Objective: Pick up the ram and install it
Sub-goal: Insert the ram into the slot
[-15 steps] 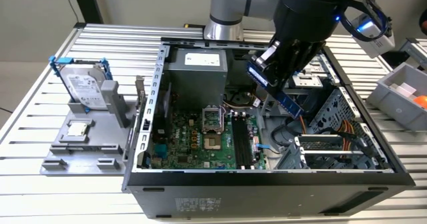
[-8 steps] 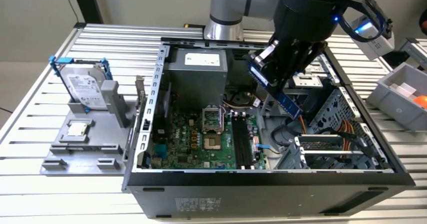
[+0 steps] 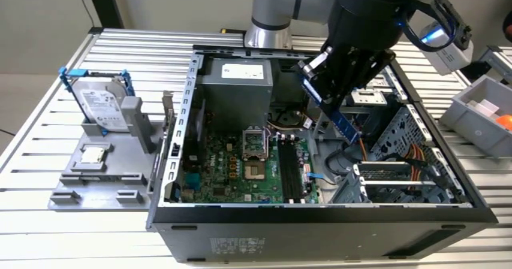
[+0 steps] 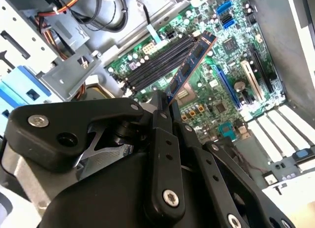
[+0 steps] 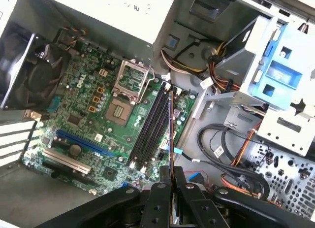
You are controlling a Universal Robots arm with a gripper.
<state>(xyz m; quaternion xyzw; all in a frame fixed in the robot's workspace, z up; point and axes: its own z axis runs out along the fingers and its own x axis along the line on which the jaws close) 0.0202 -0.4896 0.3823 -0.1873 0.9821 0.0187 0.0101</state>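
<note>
My gripper (image 3: 330,83) hangs over the open computer case (image 3: 320,212) and is shut on the ram (image 3: 337,116), a long thin bluish stick that slants down from the fingers. The stick's lower end is in the air above the cables beside the motherboard (image 3: 232,167), to the exterior view's right of the black memory slots (image 3: 289,170) and apart from them. In the second wrist view the ram (image 4: 192,60) juts out from the gripper (image 4: 165,107) across the slots (image 4: 155,68). In the first wrist view the ram (image 5: 171,134) appears edge-on, running from the gripper (image 5: 172,181) along the slots (image 5: 150,127).
A silver hard drive in a blue frame (image 3: 100,104) and a small square chip (image 3: 95,155) sit on a grey fixture at the exterior view's left. Inside the case are the power supply (image 3: 236,83), drive cage (image 3: 400,179) and cables (image 5: 231,159). A grey bin (image 3: 480,110) stands to the right.
</note>
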